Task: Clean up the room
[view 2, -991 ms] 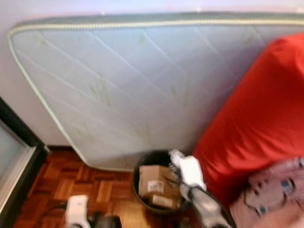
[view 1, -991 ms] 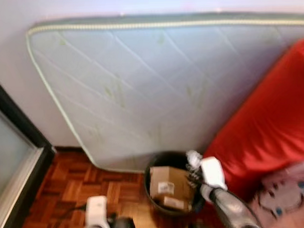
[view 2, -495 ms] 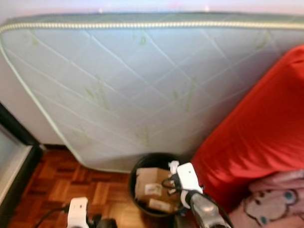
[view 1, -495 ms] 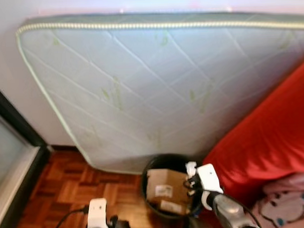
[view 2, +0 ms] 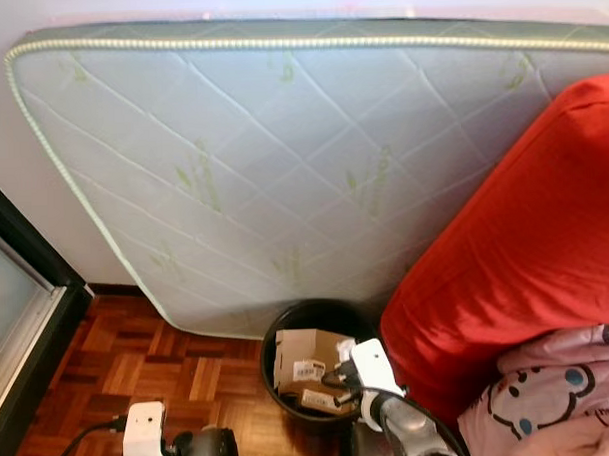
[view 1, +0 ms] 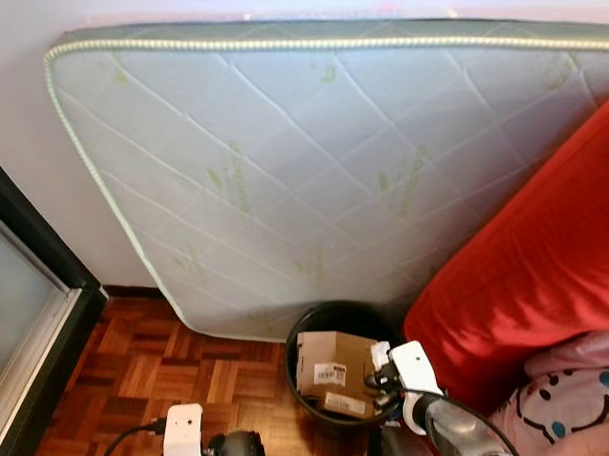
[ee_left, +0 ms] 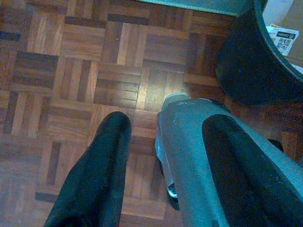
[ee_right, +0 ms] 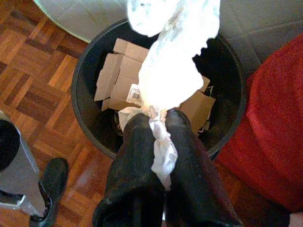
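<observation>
Home bedroom: propped mattress, red bedding, parquet floor.

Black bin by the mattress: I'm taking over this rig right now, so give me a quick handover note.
Right gripper is shut on a crumpled white wrapper, held over the black bin.
Left gripper is open, low over the parquet floor.
The bin stands between the mattress and the red bedding, with cardboard boxes already inside.
Left: drop the wrapper in.
</observation>
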Controlling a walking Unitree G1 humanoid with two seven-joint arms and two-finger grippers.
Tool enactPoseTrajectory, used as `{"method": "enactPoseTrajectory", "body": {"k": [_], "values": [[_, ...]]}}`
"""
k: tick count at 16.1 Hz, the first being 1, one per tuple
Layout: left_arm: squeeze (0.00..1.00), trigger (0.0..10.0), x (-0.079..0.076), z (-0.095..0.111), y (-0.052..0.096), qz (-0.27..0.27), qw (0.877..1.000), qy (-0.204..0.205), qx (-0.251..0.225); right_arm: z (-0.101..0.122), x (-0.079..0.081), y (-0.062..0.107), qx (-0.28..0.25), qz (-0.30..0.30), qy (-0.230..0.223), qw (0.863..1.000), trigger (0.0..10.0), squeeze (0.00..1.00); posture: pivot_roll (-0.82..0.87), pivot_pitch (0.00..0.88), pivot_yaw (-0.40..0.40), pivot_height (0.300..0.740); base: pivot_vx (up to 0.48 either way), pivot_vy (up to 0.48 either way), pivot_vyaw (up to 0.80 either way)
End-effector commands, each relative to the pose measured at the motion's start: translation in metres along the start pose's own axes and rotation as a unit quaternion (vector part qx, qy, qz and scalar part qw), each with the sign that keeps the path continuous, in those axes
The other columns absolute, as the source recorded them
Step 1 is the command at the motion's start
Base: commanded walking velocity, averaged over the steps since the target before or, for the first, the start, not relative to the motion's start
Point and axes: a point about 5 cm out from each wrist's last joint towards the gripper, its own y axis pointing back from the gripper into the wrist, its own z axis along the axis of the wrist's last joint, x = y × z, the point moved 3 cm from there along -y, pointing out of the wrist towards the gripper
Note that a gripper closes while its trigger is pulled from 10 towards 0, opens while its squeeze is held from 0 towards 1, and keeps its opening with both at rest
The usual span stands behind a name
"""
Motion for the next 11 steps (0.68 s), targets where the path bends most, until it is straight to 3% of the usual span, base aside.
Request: {"method": "enactPoseTrajectory", "body": {"k": [1,2,5,11], "values": [[0.0,10.0,-0.001,-0.022,0.006,-0.004,0.999,0.002,0.033,0.005,0.0,-0.002,-0.005,-0.003,-0.011,1.0,10.0,0.0,0.05,0.155,-0.032,0.638,0.0,0.0,0.0],[0.0,10.0,0.0,-0.024,0.007,-0.004,0.999,0.002,0.033,0.009,0.001,-0.003,-0.013,-0.004,-0.014,1.0,10.0,0.0,0.06,0.156,-0.032,0.638,0.0,0.0,0.0],[0.0,10.0,0.0,-0.029,0.01,-0.005,0.999,-0.001,0.033,0.053,0.013,-0.014,-0.075,-0.015,-0.042,0.996,10.0,0.0,0.07,0.181,-0.033,0.638,0.0,0.0,0.0],[0.0,10.0,-0.001,-0.035,0.013,-0.006,0.999,0.001,0.034,0.087,0.013,-0.017,-0.115,-0.015,-0.04,0.992,10.0,0.0,0.09,0.209,-0.038,0.638,0.0,0.0,0.0]]}}
